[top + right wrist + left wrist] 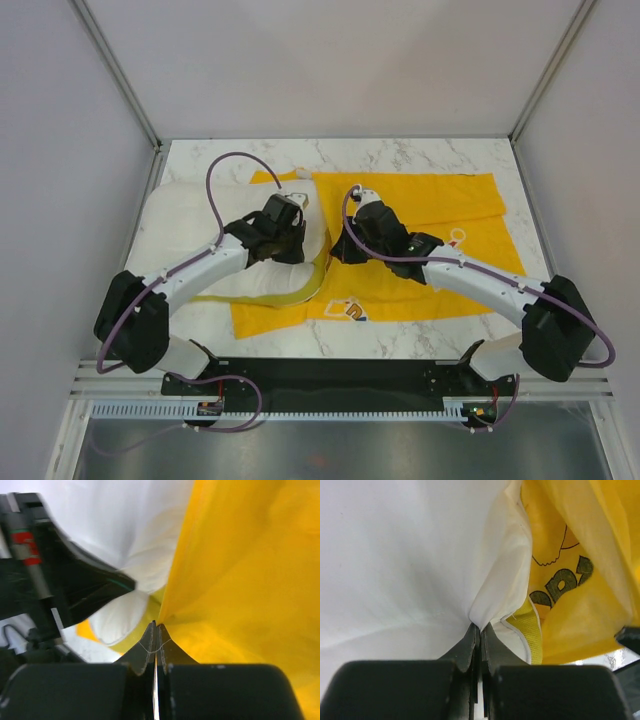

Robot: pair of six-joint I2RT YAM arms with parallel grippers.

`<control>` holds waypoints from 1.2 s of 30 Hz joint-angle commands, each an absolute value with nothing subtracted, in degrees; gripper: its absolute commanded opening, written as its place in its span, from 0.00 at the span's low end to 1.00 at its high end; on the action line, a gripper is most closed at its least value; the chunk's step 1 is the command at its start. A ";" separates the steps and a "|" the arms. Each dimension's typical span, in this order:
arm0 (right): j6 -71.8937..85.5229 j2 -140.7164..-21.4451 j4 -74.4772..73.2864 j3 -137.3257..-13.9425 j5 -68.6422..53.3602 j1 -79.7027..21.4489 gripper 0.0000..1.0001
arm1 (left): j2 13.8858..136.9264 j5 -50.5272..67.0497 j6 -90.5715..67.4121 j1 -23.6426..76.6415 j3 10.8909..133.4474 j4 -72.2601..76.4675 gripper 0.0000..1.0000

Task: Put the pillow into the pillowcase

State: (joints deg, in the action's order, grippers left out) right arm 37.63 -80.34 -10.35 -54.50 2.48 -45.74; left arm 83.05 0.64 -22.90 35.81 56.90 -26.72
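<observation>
The white pillow (190, 225) lies at the left of the table, its right end at the open edge of the yellow pillowcase (440, 215). My left gripper (290, 215) is shut on a pinch of the pillow's white cover (420, 565) beside its yellow edge band (529, 630). My right gripper (352, 200) is shut on the pillowcase's edge (240, 570), lifting it next to the pillow's corner (120, 620). The pillowcase's dark print (560, 585) shows in the left wrist view.
The marble table (400, 155) is enclosed by grey walls at the left, right and back. The pillowcase spreads flat to the right. A black base rail (340, 375) runs along the near edge.
</observation>
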 commanded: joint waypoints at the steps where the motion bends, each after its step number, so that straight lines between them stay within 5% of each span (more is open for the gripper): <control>1: 35.95 -81.29 -11.16 -62.13 -11.14 -45.44 0.00 | 83.49 -2.64 -23.03 36.56 63.61 -26.46 0.02; 9: 37.26 -84.99 -12.13 -72.50 -17.31 -43.51 0.00 | 89.73 -6.68 -24.34 42.00 77.16 -29.45 0.02; 19: 39.11 -81.22 -11.51 -64.87 -16.08 -39.64 0.00 | 96.67 -7.74 -36.12 43.33 61.87 -8.17 0.02; 22: 39.20 -79.46 -11.08 -61.09 -16.44 -39.64 0.00 | 96.25 -2.22 -34.72 41.31 62.93 -7.82 0.18; 23: 39.29 -78.58 -10.81 -60.30 -16.35 -39.55 0.00 | 95.20 -1.59 -34.46 40.96 62.76 -7.47 0.27; 24: 39.37 -78.23 -10.20 -58.99 -16.35 -39.55 0.00 | 94.05 -0.89 -34.19 40.87 62.32 -7.04 0.49; 27: 39.46 -77.52 -9.76 -57.84 -15.82 -39.46 0.00 | 89.31 2.28 -33.49 40.34 62.75 -9.48 0.69; 36: 38.67 -78.31 -8.96 -56.51 -15.64 -39.11 0.00 | 77.53 2.11 -29.97 32.70 58.20 -29.09 0.81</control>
